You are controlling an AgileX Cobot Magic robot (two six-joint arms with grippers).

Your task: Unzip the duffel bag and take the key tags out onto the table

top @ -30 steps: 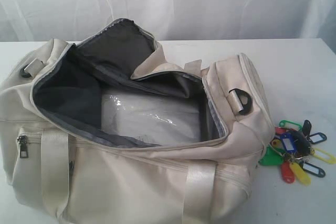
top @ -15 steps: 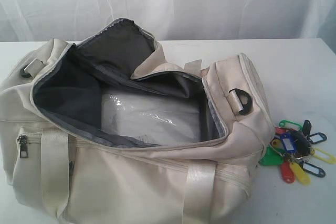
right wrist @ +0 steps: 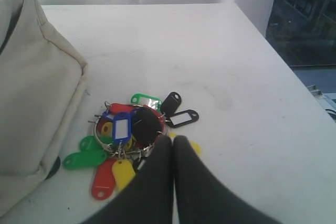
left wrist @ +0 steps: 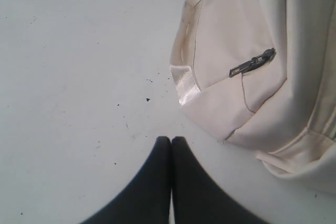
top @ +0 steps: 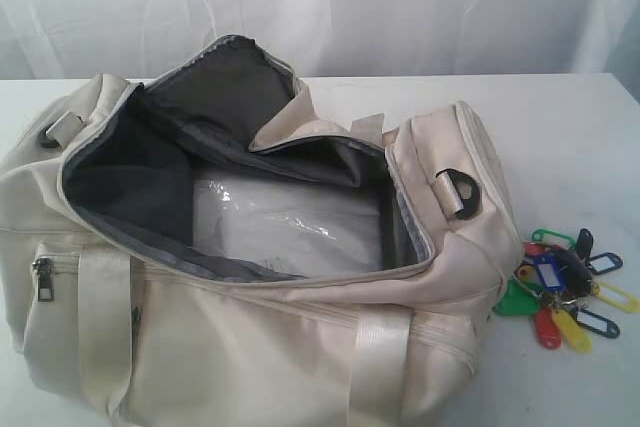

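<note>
The exterior view takes in most of the cream fabric duffel bag (top: 250, 347) lying unzipped on the white table (top: 560, 127), dark grey lining gaping around a crinkled clear plastic sheet (top: 290, 227), with the key tags (top: 565, 292) on the table just beside its right end. Only the wrist views show the grippers: the left gripper (left wrist: 171, 140), black tapered fingers pressed together and empty, sits over bare tabletop near the bag's end with its metal zipper pull (left wrist: 252, 62). The right gripper (right wrist: 172, 139), likewise closed on nothing, sits at the edge of the glossy plastic tags on metal rings
</note>
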